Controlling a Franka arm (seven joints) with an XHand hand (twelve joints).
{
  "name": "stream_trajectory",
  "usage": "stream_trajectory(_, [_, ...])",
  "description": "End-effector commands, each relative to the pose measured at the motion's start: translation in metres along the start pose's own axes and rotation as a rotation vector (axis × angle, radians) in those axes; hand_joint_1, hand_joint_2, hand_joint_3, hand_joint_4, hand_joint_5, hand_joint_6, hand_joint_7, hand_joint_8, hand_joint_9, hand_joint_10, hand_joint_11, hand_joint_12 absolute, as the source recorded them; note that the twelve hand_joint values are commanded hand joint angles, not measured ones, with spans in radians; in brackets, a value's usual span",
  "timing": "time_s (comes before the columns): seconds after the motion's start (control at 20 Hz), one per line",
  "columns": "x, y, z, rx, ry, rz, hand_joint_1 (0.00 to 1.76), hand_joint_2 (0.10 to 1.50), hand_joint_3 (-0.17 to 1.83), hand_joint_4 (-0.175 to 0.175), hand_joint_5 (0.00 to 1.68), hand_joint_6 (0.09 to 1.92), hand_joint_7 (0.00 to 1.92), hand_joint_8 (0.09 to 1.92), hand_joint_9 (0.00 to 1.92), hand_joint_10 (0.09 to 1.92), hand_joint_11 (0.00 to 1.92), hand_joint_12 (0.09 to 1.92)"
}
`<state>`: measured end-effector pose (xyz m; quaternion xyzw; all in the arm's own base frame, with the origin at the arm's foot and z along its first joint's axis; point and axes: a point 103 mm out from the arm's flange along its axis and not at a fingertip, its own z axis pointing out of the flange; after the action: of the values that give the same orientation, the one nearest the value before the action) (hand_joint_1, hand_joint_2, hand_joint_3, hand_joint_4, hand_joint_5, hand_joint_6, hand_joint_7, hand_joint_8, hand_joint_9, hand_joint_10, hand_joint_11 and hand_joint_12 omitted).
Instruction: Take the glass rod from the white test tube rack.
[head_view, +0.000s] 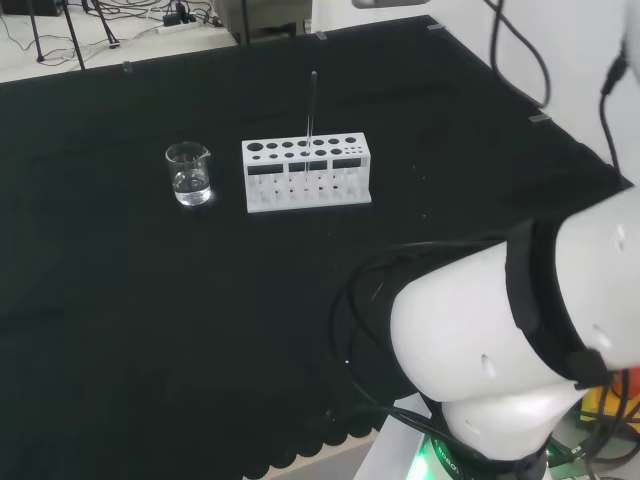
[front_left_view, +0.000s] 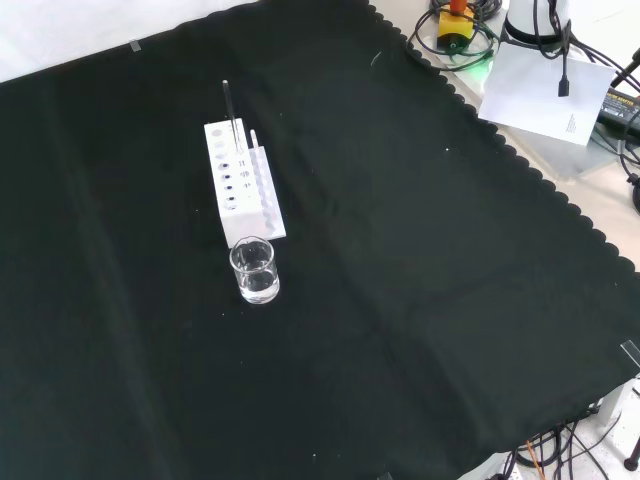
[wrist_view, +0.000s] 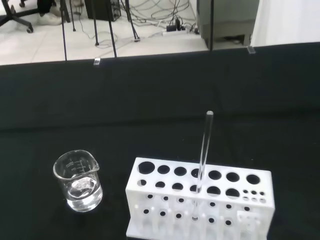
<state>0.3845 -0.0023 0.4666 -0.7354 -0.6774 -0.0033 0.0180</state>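
While the arm's white links (head_view: 500, 340) bulk at the head view's right, I cannot tell how the hand is set or what it holds. Ahead of the wrist camera, on the black cloth (front_left_view: 420, 260), stands the white test tube rack (wrist_view: 200, 202), and the small glass beaker (wrist_view: 78, 181) sits just beside its end. Upright in one of the rack's holes stands the glass rod (wrist_view: 205, 150), untouched

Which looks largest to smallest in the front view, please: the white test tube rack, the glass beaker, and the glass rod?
1. White test tube rack
2. Glass beaker, though it stands nearer the camera
3. Glass rod, tall but very thin
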Motion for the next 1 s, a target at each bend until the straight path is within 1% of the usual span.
stream_trajectory(0.05, [0.005, 0.084, 0.015, 0.002, -0.004, -0.004, 0.6, 0.9, 0.44, -0.119, 0.07, 0.09, 0.0, 0.68, 0.0, 0.87, 0.0, 1.22])
stream_trajectory(0.1, [0.003, 0.09, 0.019, 0.011, -0.007, -0.002, 0.59, 0.9, 0.44, -0.119, 0.07, 0.09, 0.0, 0.68, 0.0, 0.87, 0.0, 1.23])
stream_trajectory(0.15, [0.001, 0.097, 0.024, 0.023, -0.016, 0.03, 0.59, 0.9, 0.44, -0.119, 0.07, 0.09, 0.0, 0.69, 0.0, 0.88, 0.0, 1.23])
stream_trajectory(0.25, [-0.003, 0.107, 0.033, 0.032, -0.002, 0.039, 0.59, 0.91, 0.44, -0.119, 0.07, 0.09, 0.0, 0.7, 0.0, 0.88, 0.0, 1.24])
stream_trajectory(0.35, [-0.005, 0.115, 0.041, 0.045, 0.006, 0.019, 0.59, 0.91, 0.44, -0.119, 0.07, 0.09, 0.0, 0.7, 0.0, 0.88, 0.0, 1.24])
stream_trajectory(0.45, [-0.009, 0.121, 0.049, 0.057, 0.0, -0.011, 0.59, 0.91, 0.44, -0.119, 0.07, 0.09, 0.0, 0.71, 0.01, 0.89, 0.0, 1.24])
stream_trajectory(0.55, [-0.014, 0.125, 0.057, 0.068, 0.005, -0.025, 0.59, 0.91, 0.44, -0.119, 0.07, 0.09, 0.0, 0.71, 0.01, 0.89, 0.0, 1.25])
stream_trajectory(0.7, [-0.021, 0.132, 0.068, 0.078, 0.013, -0.027, 0.58, 0.91, 0.44, -0.119, 0.07, 0.09, 0.0, 0.72, 0.02, 0.9, 0.0, 1.25])
stream_trajectory(0.85, [-0.022, 0.137, 0.074, 0.087, 0.016, -0.041, 0.58, 0.91, 0.44, -0.119, 0.07, 0.09, 0.0, 0.73, 0.03, 0.9, 0.0, 1.25])
stream_trajectory(0.9, [-0.023, 0.137, 0.078, 0.09, 0.014, -0.036, 0.58, 0.91, 0.44, -0.119, 0.07, 0.09, 0.0, 0.74, 0.04, 0.91, 0.0, 1.26])
stream_trajectory(1.0, [-0.023, 0.138, 0.084, 0.092, 0.02, -0.043, 0.58, 0.91, 0.43, -0.119, 0.07, 0.09, 0.0, 0.77, 0.05, 0.91, 0.0, 1.27])
